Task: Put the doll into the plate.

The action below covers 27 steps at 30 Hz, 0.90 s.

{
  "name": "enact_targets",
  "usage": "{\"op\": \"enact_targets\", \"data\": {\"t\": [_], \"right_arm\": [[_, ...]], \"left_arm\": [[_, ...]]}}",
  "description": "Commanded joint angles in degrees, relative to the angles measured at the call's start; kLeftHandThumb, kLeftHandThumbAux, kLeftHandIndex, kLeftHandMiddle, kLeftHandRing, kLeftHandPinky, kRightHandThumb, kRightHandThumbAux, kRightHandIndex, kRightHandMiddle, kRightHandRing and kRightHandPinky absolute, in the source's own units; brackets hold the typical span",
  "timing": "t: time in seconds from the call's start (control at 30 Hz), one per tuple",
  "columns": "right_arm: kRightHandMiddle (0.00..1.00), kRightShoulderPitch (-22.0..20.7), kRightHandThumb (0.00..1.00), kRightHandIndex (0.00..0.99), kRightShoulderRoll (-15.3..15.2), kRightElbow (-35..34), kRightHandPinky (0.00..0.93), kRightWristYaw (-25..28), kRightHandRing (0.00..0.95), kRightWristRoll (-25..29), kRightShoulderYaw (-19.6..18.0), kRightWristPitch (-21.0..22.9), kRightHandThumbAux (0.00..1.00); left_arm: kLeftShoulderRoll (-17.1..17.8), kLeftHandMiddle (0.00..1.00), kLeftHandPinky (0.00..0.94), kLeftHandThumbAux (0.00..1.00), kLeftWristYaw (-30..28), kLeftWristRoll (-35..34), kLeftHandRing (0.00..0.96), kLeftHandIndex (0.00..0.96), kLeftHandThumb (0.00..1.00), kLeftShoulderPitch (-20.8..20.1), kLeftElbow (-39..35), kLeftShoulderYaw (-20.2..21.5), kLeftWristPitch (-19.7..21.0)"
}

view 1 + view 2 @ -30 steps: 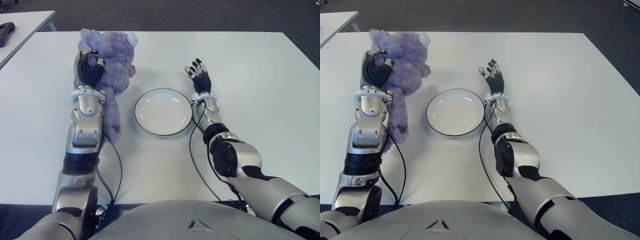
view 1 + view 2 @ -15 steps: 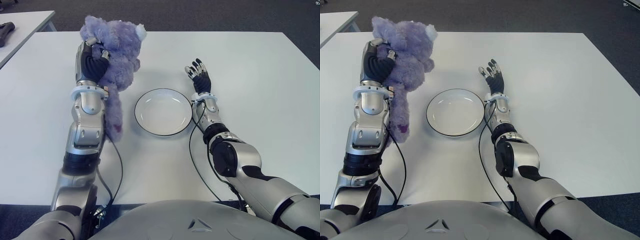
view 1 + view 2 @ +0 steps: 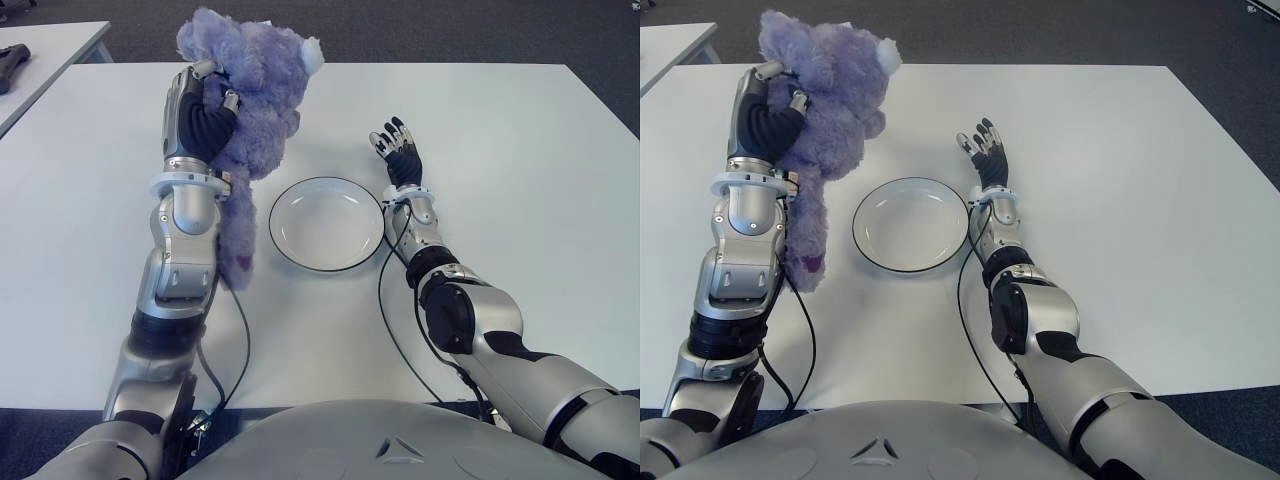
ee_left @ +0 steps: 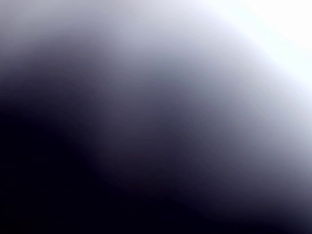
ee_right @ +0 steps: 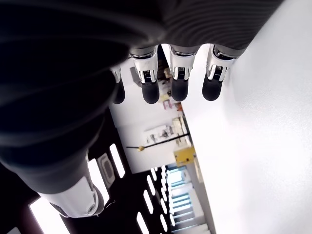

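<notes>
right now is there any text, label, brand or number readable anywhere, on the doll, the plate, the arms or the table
None can be read.
Doll, held in the left hand: plain purple fur, no visible tag.
Plate: plain white with a dark rim, no mark.
Right hand, beside the plate on its right, and table: no lettering.
Right wrist view: small shapes in the background, too blurred to read.

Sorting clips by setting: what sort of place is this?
Probably a lab or office: a plain white table on dark carpet, a second table alongside, holding a dark object.
</notes>
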Motion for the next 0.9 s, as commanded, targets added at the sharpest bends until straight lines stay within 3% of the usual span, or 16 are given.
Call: {"op": "enact_targets", "data": {"t": [0.03, 0.9], "right_arm": [[0.0, 11.3, 0.299, 0.059, 3.34, 7.56, 0.015, -1.13, 0.0, 0.46, -1.06, 7.2, 0.763], [0.002, 11.23, 0.285, 0.063, 3.35, 7.6, 0.034, -1.55, 0.0, 0.49, -1.13, 7.5, 0.763]], "left_arm": [[-0.07, 0.844, 0.87, 0.693, -2.34, 2.72, 0.852, 0.443, 0.749, 0.2, -2.25, -1.58, 1.02], [-2.81, 0.838, 0.871, 0.692, -5.53, 4.08, 0.85, 0.443, 0.751, 2.37, -7.69, -5.36, 2.76]]}}
